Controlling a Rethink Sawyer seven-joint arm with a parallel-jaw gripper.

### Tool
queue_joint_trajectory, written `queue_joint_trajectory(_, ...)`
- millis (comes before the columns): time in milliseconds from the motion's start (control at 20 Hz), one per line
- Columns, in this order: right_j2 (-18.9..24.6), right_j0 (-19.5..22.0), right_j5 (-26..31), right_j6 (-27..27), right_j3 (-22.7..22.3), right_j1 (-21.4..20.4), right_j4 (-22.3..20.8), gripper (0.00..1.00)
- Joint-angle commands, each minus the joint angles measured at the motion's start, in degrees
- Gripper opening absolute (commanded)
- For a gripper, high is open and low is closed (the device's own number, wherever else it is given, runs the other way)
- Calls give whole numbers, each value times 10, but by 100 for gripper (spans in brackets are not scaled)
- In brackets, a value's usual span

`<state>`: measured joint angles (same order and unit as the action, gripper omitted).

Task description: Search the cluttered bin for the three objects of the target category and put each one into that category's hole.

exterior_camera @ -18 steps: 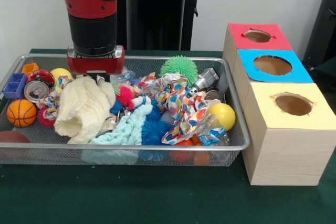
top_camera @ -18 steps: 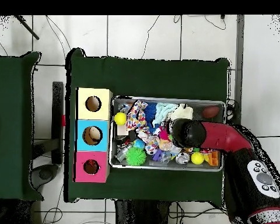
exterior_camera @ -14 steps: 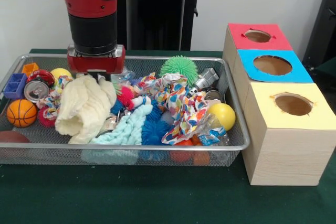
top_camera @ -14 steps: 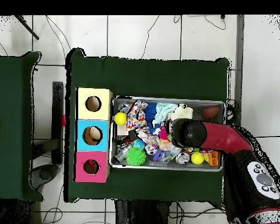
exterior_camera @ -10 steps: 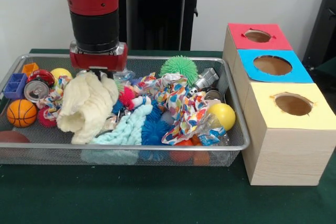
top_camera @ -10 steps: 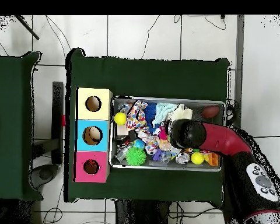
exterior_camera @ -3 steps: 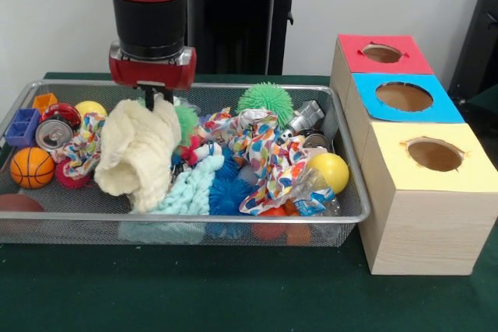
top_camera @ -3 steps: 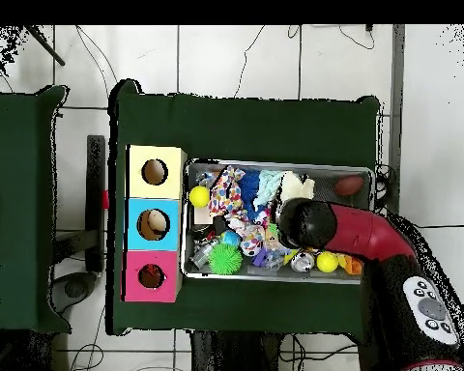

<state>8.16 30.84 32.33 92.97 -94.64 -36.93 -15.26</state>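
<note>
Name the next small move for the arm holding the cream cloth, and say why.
Probably keep lifting straight up. The gripper is shut on the top of the cream cloth, but the cloth's lower folds hang down among the clutter inside the bin, against the light blue rope. Moving sideways now would likely drag neighbours along.

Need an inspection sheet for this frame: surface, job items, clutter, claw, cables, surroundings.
Surface: green cloth table, nothing loose seen on it.
Job items: wire bin; box with red hole, blue hole, yellow hole.
Clutter: cream cloth, patterned cloth, yellow ball, green spiky ball, basketball, can.
Claw: shut on cream cloth, which hangs partly lifted.
Cables: some on the tiled floor.
Surroundings: second green table; nobody seen.
</note>
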Motion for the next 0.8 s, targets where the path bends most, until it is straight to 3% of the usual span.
queue_joint_trajectory(50,-19,-21,31,121,-51,-16,43,0)
queue_joint_trajectory(800,-39,-33,22,112,-65,-24,76,0)
